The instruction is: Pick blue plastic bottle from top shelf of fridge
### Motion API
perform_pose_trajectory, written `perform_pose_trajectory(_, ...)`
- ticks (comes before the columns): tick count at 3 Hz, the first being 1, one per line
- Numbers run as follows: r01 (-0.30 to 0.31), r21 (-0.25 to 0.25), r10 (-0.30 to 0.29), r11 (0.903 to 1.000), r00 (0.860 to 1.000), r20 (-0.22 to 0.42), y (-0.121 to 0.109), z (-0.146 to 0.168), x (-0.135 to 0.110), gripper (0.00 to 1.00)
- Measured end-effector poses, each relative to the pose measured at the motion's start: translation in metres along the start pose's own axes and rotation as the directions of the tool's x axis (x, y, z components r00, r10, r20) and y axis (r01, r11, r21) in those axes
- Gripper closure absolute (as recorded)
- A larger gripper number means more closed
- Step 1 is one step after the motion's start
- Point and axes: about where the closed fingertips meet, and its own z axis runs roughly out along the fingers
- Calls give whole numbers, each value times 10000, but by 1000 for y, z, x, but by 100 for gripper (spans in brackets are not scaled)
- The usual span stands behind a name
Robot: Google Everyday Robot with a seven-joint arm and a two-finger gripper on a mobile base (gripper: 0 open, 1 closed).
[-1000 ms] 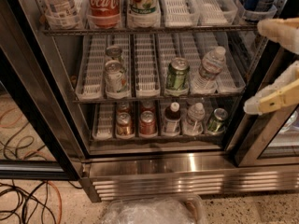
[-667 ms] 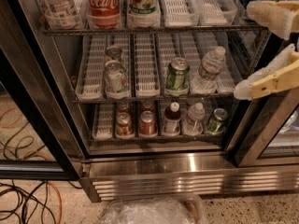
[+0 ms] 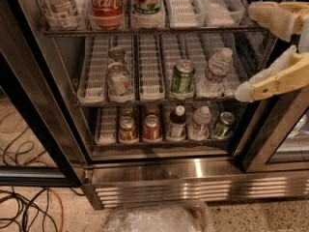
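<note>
Flagging risks before the reach: gripper point(image 3: 245, 51) hangs at the right edge of the fridge point(image 3: 193, 173) opening, about level with the middle rack, its jaws spread wide with nothing between them. Target blue plastic bottle point(image 3: 60, 1) stands at the far left of the top shelf point(image 3: 193, 30), well apart from the gripper, so the arm likely has to go up and across the whole shelf front. Main hazard: the red Coca-Cola bottle point(image 3: 105, 4) stands just beside the target on its right, and a finger wedging into that gap could shove or topple it. On the other side the black door frame point(image 3: 46, 115) is close, leaving little room for the outer finger, so a scrape or blocked approach is plausible. The target sits in a white lane tray with a raised front lip; pulling straight out without lifting could snag it. Ribbed clear plastic will probably flex, so a hard squeeze may deform it and a light one may slip. Its cap is out of view, so I can't judge grasp height. Water bottle point(image 3: 215, 71) on the middle rack is near the lower finger point(image 3: 273, 81), so watch it on the way up.
</note>
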Motion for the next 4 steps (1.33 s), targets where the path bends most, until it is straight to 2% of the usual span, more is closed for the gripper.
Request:
perform_pose_trajectory(2, 13, -151, -1, 9999, 9968, 805, 2, 52, 3, 0)
perform_pose_trajectory(3, -147, 133, 129, 9998, 9911, 1326, 5, 77, 3, 0)
perform_pose_trajectory(4, -658, 731, 495, 9952, 9774, 2054, 13, 97, -3, 0)
